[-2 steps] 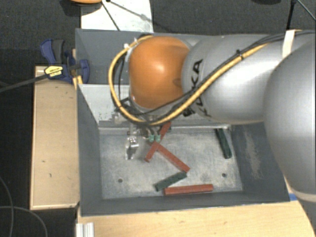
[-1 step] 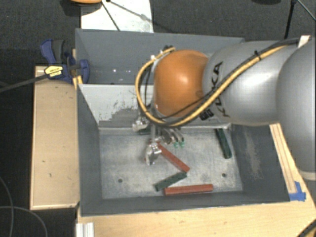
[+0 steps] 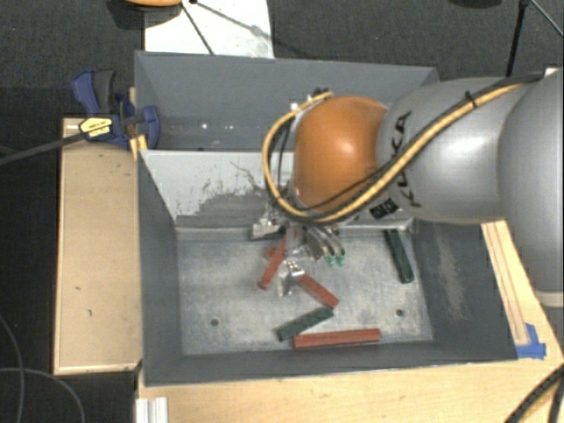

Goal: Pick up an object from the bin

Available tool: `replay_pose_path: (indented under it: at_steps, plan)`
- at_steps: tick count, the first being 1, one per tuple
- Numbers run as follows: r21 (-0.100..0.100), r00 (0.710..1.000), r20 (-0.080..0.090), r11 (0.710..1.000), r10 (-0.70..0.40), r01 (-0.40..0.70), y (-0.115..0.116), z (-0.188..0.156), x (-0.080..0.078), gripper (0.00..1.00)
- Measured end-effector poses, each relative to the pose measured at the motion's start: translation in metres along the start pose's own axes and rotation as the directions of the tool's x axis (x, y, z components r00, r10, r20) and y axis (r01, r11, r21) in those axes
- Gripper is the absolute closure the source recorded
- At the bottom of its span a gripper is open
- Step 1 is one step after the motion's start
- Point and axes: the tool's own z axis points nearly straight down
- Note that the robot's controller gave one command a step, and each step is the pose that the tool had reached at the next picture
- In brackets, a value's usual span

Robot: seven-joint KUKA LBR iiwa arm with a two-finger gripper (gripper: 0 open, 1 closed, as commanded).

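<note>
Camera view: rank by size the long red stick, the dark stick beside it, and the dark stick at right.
Largest: long red stick.
Then dark stick beside it and dark stick at right, too alike to rank.

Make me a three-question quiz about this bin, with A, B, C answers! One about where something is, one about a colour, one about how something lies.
1. Where is the long red-brown bar?
A) along the bin's wall nearest the camera
B) on top of the robot
C) outside on the cardboard

2. What colour is the round cover on the arm's wrist?
A) blue
B) orange
C) pink

3. How is the dark stick on the right?
A) standing upright
B) hanging in the air
C) lying flat

Answers: 1 A, it lies beside the near wall; 2 B, the dome is orange; 3 C, it rests flat on the bin floor.
</note>
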Motion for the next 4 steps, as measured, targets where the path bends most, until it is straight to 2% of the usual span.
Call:
replay_pose_path:
  at_steps: [1,2,3,4]
  plan:
    - [-0.005,1.000,0.002,1.000,-0.016,0.016,-0.012,0.002,0.005,0.00]
    - [-0.005,0.993,0.010,0.993,0.115,-0.115,-0.040,0.060,-0.015,1.00]
    - [-0.005,0.993,0.010,0.993,0.117,-0.117,-0.040,0.060,-0.015,1.00]
    - [-0.003,0.996,0.002,0.996,0.087,-0.087,-0.017,-0.059,-0.014,1.00]
